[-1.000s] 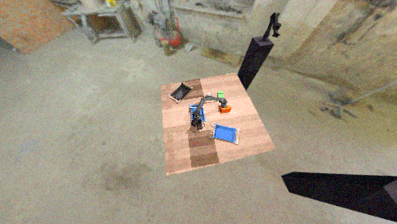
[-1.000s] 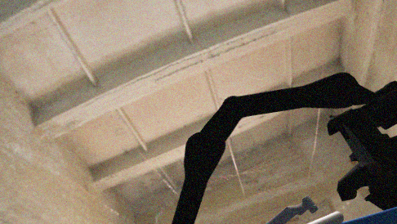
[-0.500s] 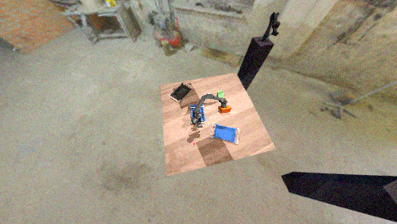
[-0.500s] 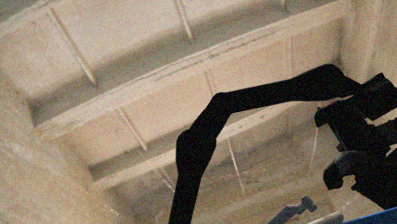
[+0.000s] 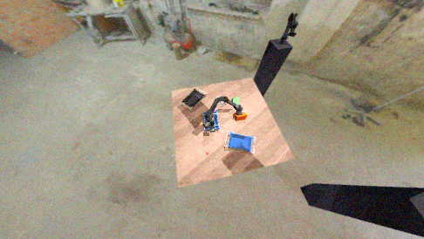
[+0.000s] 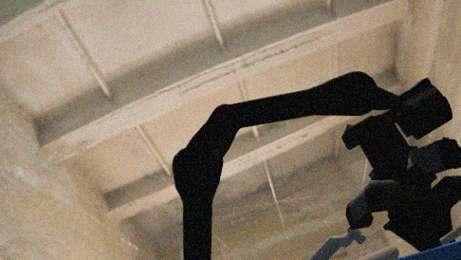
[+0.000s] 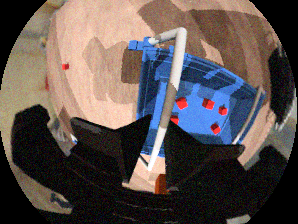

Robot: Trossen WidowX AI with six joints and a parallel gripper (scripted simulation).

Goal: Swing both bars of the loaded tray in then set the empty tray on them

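Note:
The loaded blue tray (image 7: 234,91) (image 5: 211,126) holds several small red blocks (image 7: 212,106) and stands near the middle of the table. One white wire bar (image 7: 174,70) rises over its near end and runs down between my fingers. My gripper (image 7: 150,155) (image 5: 210,119) is closed narrowly on this bar, right above that end of the tray. The tray's other bar shows at the other end. The empty blue tray (image 5: 239,142) with white bars lies on the table to the right of the loaded one. The exterior view shows mainly the dark arm (image 6: 285,106) from below.
A black tray (image 5: 193,98) lies at the table's far left corner. An orange block (image 5: 239,116) sits at the arm's foot, with a green object (image 5: 235,100) behind it. Small red bits (image 7: 64,67) lie loose on the wooden table (image 5: 196,161). A dark pillar (image 5: 271,65) stands at the far edge.

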